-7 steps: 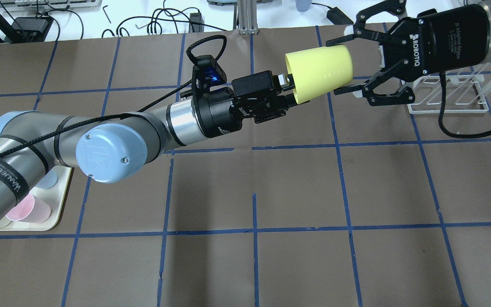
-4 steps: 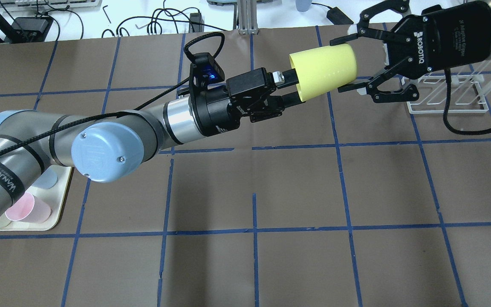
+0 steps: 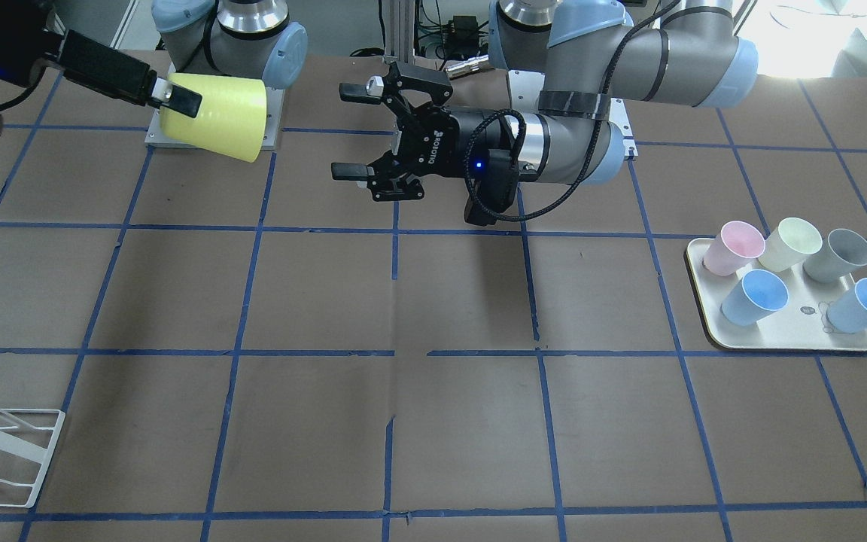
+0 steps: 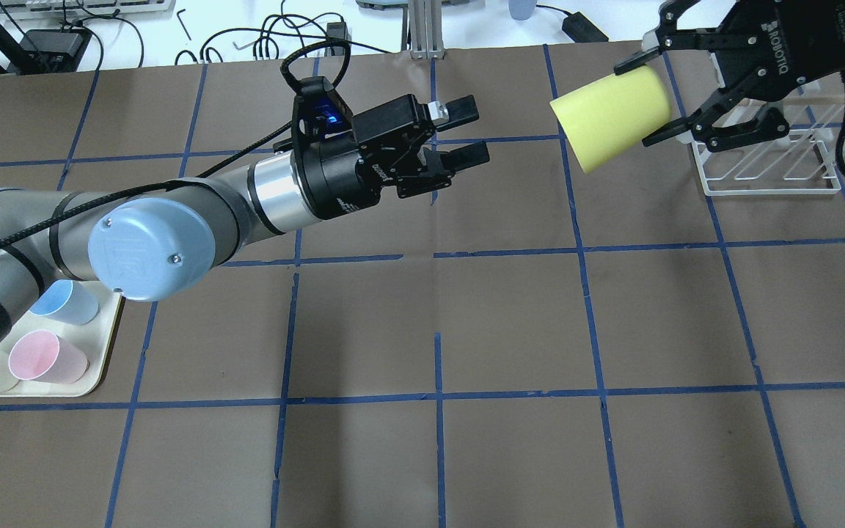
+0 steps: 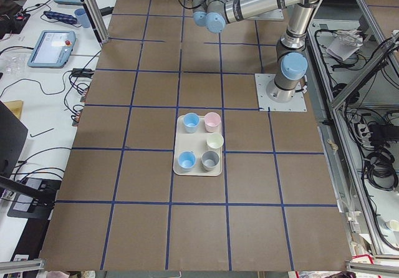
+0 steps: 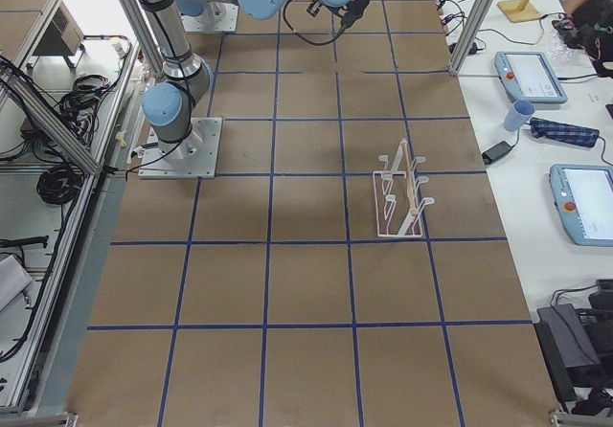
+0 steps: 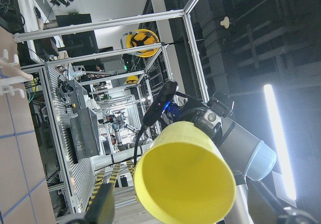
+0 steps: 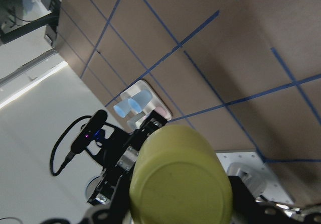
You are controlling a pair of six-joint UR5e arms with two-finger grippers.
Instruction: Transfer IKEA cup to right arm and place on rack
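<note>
The yellow IKEA cup (image 4: pixel 609 117) lies on its side in the air, held at its base end by my right gripper (image 4: pixel 646 103), which is shut on it. Its open mouth points back at my left gripper (image 4: pixel 470 132), which is open, empty and well clear of the cup. The front view shows the cup (image 3: pixel 215 113), the right gripper (image 3: pixel 177 102) and the open left gripper (image 3: pixel 348 132). The left wrist view looks into the cup's mouth (image 7: pixel 185 179); the right wrist view shows its base (image 8: pixel 180 184). The white wire rack (image 4: pixel 767 161) stands on the table just beyond the right gripper.
A cream tray (image 3: pixel 787 342) holds pink, cream, grey and two light blue cups on my left side, partly under my left arm in the overhead view (image 4: pixel 100 352). Cables and devices lie along the far table edge (image 4: pixel 276 37). The rack also shows from the right (image 6: pixel 402 197).
My left gripper let go of the cup, opened and drew back to the left. My right gripper kept hold of the cup and carried it right, closer to the rack.
</note>
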